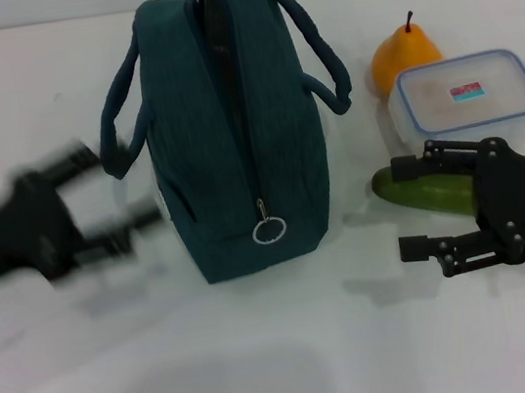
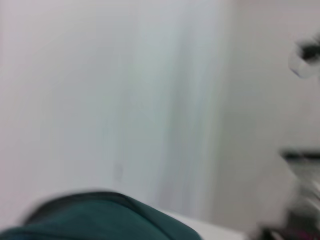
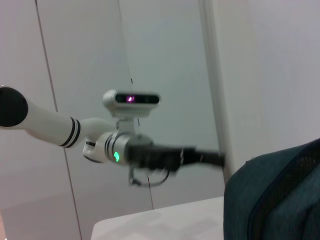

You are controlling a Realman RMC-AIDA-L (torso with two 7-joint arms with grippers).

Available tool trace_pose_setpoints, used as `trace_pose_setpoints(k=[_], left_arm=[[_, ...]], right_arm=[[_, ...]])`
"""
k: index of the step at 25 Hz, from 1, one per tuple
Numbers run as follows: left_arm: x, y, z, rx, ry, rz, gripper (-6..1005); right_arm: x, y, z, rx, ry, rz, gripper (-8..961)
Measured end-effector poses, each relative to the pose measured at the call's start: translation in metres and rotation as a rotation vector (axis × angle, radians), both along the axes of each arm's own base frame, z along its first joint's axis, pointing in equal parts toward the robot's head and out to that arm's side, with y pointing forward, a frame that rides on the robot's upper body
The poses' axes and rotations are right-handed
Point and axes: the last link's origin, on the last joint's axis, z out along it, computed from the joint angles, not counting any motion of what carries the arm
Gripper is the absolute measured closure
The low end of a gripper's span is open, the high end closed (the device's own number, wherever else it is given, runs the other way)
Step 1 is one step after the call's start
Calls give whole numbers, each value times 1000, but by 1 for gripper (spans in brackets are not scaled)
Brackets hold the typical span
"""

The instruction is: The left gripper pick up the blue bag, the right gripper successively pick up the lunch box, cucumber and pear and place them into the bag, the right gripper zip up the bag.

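presently the blue bag (image 1: pixel 232 122) is being approached by the left gripper (image 1: pixel 110 201), open and empty; a handle must be grasped next.

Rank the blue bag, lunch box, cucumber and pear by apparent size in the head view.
1. Blue bag, clearly largest.
2. Lunch box.
3. Cucumber and pear: unsure, both partly hidden, the cucumber by the right end effector.

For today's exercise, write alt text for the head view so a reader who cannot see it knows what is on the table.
A blue bag stands upright mid-table, the left gripper open beside it. On its other side lie a pear, lunch box and cucumber, with the open right gripper over the cucumber.
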Motion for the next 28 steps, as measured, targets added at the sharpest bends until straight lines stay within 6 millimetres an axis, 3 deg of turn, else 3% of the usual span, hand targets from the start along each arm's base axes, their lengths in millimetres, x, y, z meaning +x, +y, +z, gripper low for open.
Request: trace_pose_setpoints(k=[6, 14, 18, 23, 28], left_arm=[[7, 44, 40, 11, -102, 217, 117], [21, 103, 56, -46, -85, 460, 119], [32, 111, 49, -146, -75, 565, 119], [28, 110, 41, -222, -73, 693, 120], [40, 107, 37, -297, -71, 703, 120]], right_arm=[[4, -4, 0, 4, 6, -14, 88], [10, -11, 11, 32, 52, -18, 90], [11, -11, 19, 57, 74, -12, 92], [16, -10, 29, 80, 76, -16, 93], [25, -15, 36, 105, 85, -46, 94]])
